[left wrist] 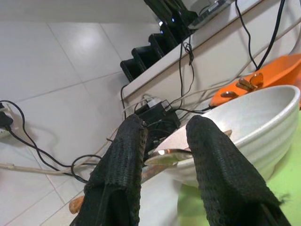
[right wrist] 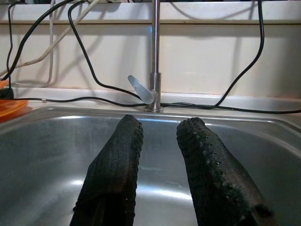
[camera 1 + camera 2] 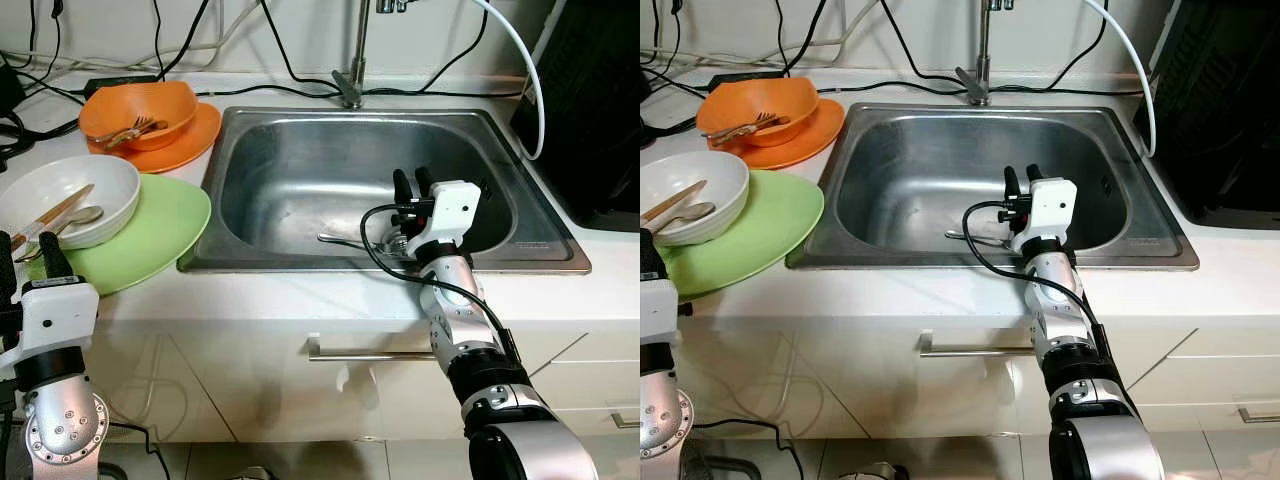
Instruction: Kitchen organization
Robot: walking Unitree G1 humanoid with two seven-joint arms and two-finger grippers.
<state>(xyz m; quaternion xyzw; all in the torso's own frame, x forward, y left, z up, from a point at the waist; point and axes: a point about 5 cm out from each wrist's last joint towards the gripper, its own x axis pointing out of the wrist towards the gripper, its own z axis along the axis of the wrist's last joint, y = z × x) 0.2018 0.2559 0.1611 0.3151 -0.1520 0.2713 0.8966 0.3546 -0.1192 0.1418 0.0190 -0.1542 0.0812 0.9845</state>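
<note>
— What's the surface I'm working over?

— I see a pale countertop (image 3: 300,295) with a steel sink (image 3: 500,130) set into it, faucet (image 3: 352,70) at the back edge.

— What's lying on it?

— To my left, a green plate (image 3: 160,225) just beside the sink rim, carrying a white bowl (image 3: 100,190). Behind that, an orange plate (image 3: 190,140) carrying an orange bowl (image 3: 160,105). Black cables (image 3: 270,40) trail along the back. I make out cutlery (image 3: 345,240) on the sink floor.
</note>
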